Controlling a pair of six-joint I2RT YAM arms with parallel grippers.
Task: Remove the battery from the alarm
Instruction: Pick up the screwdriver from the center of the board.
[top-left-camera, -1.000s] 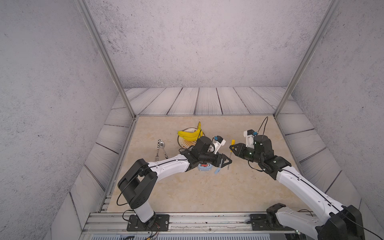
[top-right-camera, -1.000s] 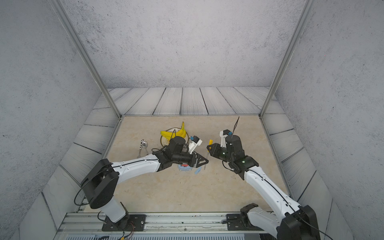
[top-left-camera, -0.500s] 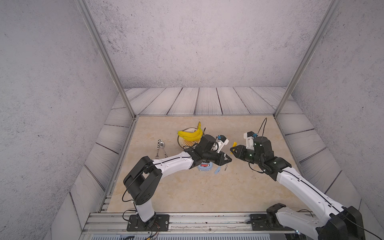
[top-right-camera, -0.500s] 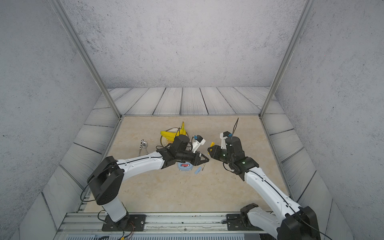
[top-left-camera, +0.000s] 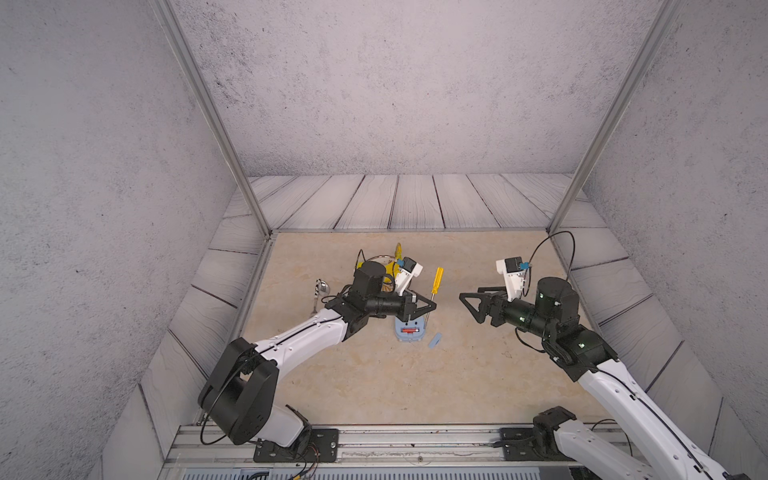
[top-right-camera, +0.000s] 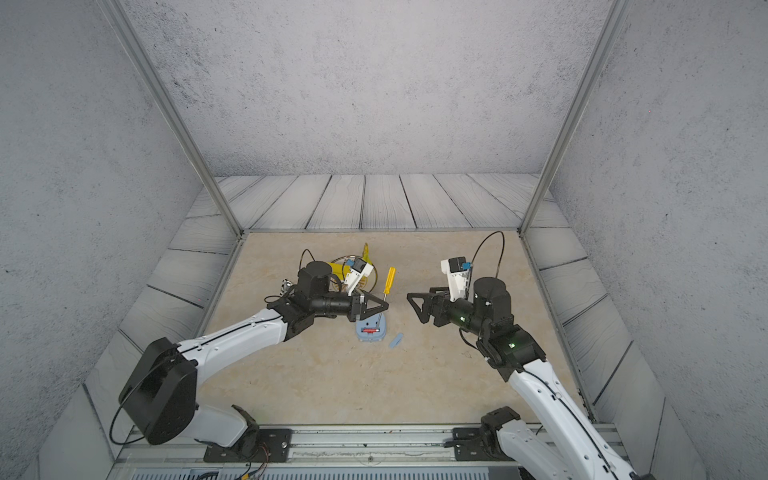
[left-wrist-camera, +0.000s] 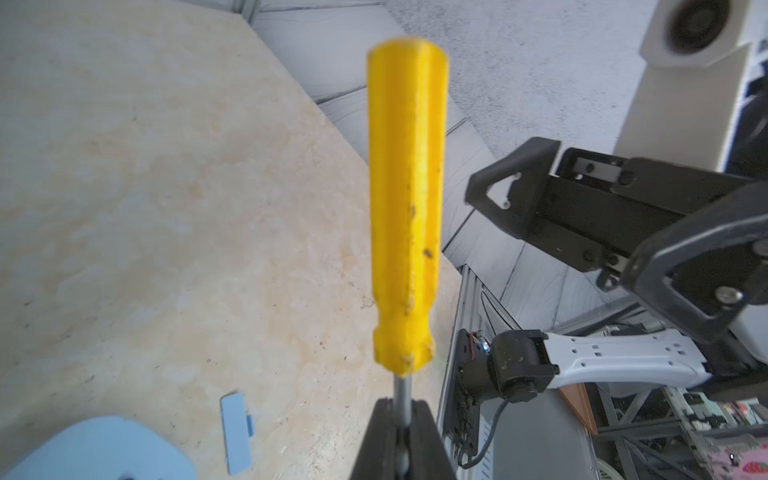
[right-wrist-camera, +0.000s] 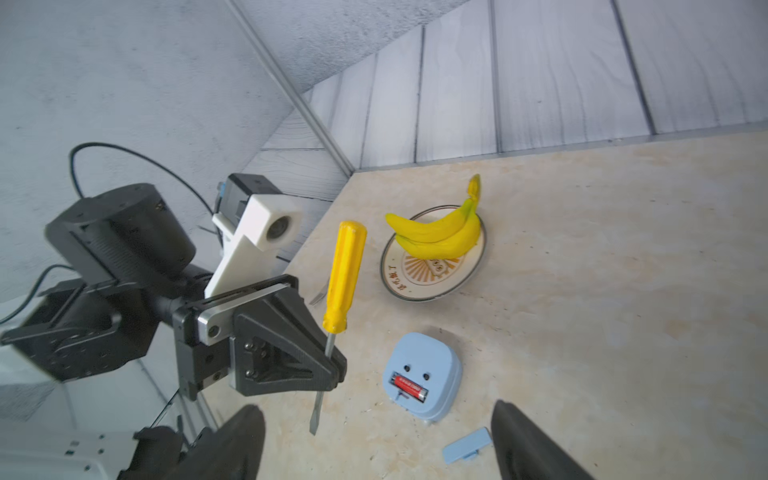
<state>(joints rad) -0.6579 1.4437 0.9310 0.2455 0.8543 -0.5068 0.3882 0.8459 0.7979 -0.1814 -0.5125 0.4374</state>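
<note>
- Right wrist view: the battery (right-wrist-camera: 409, 388) lies in the open back slot of the alarm (right-wrist-camera: 432, 365), which is face down.
- Left wrist view hides the battery; it shows the left gripper (left-wrist-camera: 403, 409) pinching the shaft of the screwdriver (left-wrist-camera: 405, 199).
- The right gripper (right-wrist-camera: 376, 411) gapes, empty.
- The cover (right-wrist-camera: 467, 451) lies beside the alarm, seemingly apart.
- The bananas (right-wrist-camera: 440, 237) sit on the plate (right-wrist-camera: 392, 274).
</note>
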